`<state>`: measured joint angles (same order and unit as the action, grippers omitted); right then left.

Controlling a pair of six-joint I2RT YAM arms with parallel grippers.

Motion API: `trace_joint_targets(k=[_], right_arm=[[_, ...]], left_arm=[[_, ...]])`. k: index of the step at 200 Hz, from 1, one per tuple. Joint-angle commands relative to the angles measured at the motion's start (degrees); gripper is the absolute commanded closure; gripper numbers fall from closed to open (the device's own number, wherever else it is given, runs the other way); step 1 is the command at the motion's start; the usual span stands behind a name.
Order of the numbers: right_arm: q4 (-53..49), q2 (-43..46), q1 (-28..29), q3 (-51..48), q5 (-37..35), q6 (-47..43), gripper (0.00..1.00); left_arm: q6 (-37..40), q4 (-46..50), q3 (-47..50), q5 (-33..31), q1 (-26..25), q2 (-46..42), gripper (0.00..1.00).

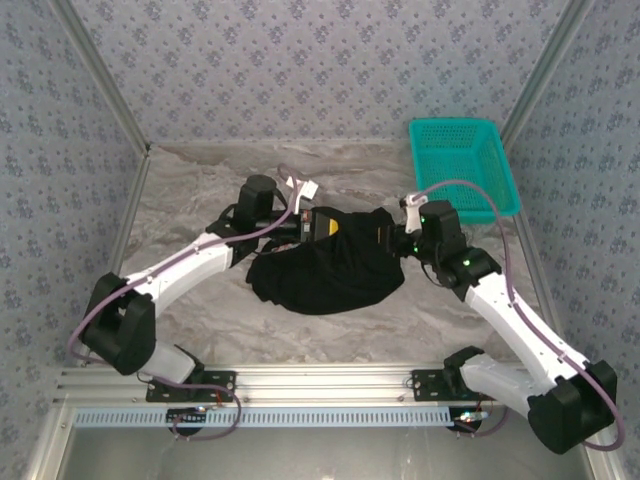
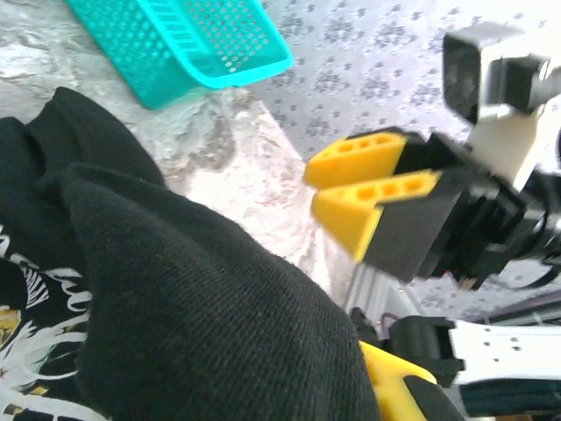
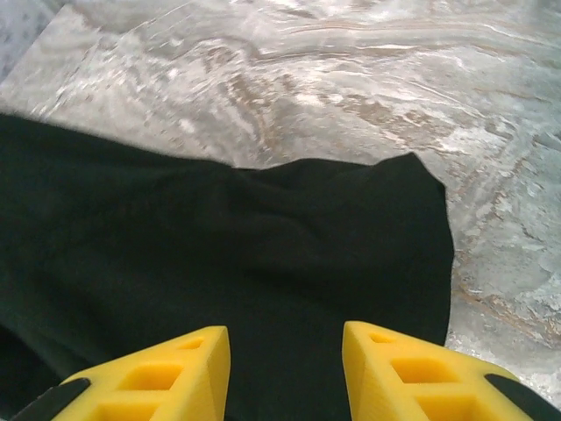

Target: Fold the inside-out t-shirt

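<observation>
The inside-out t-shirt [image 1: 325,268] lies bunched as a black heap in the middle of the table. White lettering and a bit of print [image 2: 35,324] show on it at the lower left of the left wrist view. My left gripper [image 1: 316,222] sits at the heap's far edge and is shut on the cloth, which drapes over its yellow finger [image 2: 399,386] and hides the jaws. My right gripper [image 3: 282,331] hovers open over the shirt's right part [image 3: 263,237], with nothing between its fingers. It also faces the left wrist camera as the right gripper [image 2: 337,180].
A teal mesh basket [image 1: 463,165] stands at the back right corner, close to the right arm. Patterned walls close in the marbled table [image 1: 200,190] on three sides. Bare table lies left of and behind the shirt.
</observation>
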<state>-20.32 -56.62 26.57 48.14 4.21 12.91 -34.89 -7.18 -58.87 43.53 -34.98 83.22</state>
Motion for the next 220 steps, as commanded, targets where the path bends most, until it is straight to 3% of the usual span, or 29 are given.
trace_joint_targets(k=[1,23,37,54,67,99,144,158,169,178,191,198,206,220], right_arm=[[-0.72,4.99,2.91,-1.1,3.58,-6.01,0.59],[3.69,4.72,8.57,-3.04,9.87,-4.85,0.59],[6.75,3.46,13.03,-4.38,7.11,-4.42,0.58],[7.57,0.56,16.34,-4.24,-2.05,-4.33,0.54],[7.74,-2.01,17.1,-3.5,-6.53,-4.68,0.46],[13.34,-7.22,17.49,-3.66,-8.16,-4.29,0.47],[21.3,-15.01,16.93,-2.59,-2.24,-3.69,0.46],[22.99,-17.17,16.72,-2.51,-1.81,-3.26,0.49],[23.1,-17.9,16.05,-2.37,-1.25,-3.15,0.64],[21.99,-16.95,14.95,-2.24,0.49,-3.06,0.79],[20.46,-12.9,11.99,-3.26,7.78,-3.0,0.93],[20.53,-10.45,9.38,-4.24,12.62,-2.19,0.97],[21.79,-8.2,5.77,-5.47,22.85,-0.4,0.99],[26.98,-6.11,0.7,-7.58,37.4,5.46,1.0]], left_arm=[[-2.49,-0.64,-0.76,2.17,-0.02,-1.83,1.0],[-2.74,1.58,-1.75,1.55,0.0,-1.58,1.0],[-2.79,2.3,-2.1,1.07,0.0,-1.66,1.0],[-2.96,2.43,-2.15,1.02,-0.11,-1.81,1.0],[-3.07,2.53,-2.05,0.88,-0.14,-1.98,1.0],[-3.33,2.48,-1.72,0.97,-0.3,-2.51,1.0],[-3.1,2.52,-1.15,0.57,-0.37,-2.99,1.0],[-2.99,2.54,-1.16,0.25,-0.35,-3.2,1.0],[-2.58,3.06,-1.09,-0.28,-0.28,-3.31,1.0],[-1.49,4.69,-1.24,-2.02,-0.26,-3.78,1.0],[0.99,9.78,-1.54,-8.87,0.08,-4.83,1.0],[2.15,12.38,-1.47,-12.73,0.38,-5.08,1.0],[3.3,15.52,-1.65,-17.45,0.82,-4.98,1.0],[4.88,18.26,-1.61,-23.34,1.71,-3.96,0.93]])
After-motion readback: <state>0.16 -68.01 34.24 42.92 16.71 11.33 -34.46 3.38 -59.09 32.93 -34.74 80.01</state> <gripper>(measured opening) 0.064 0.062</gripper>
